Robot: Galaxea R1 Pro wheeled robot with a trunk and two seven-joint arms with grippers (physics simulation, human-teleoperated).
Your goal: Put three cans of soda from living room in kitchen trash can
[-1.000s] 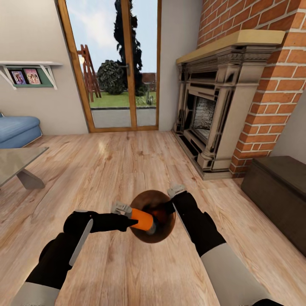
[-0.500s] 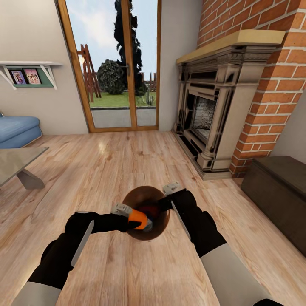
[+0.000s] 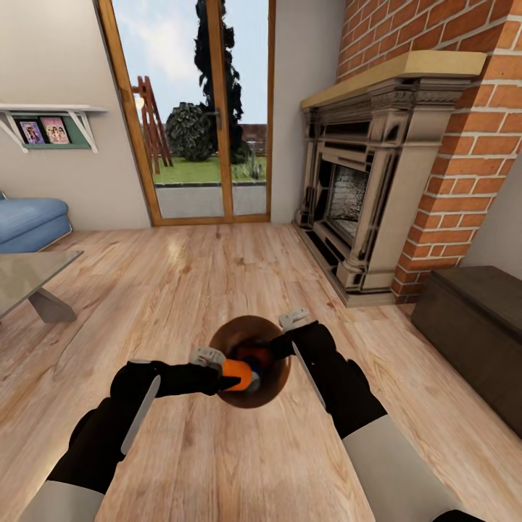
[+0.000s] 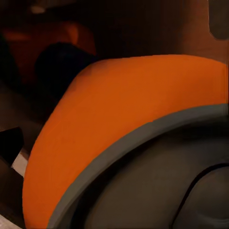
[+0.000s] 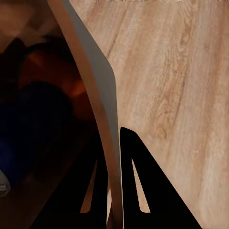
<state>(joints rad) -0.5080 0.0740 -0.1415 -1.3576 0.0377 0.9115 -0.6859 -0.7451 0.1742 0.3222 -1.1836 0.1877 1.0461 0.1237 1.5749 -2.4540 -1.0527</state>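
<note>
Soda can [image 3: 236, 374] over bin rim [image 3: 217, 335]

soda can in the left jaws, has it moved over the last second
Yes. The soda can has shifted left against the floorboards, along with the trash can, while the fireplace stays put.

Both arms were clad in glossy black shells near the wrists, each with a long pale grey strip along the forearm, and widened into light grey sleeves nearer the trunk. Each black wrist ended in a small pale grey block. The right claw [image 5: 112, 191] had flat, black, tapered fingers [image 5: 152, 191].
</note>
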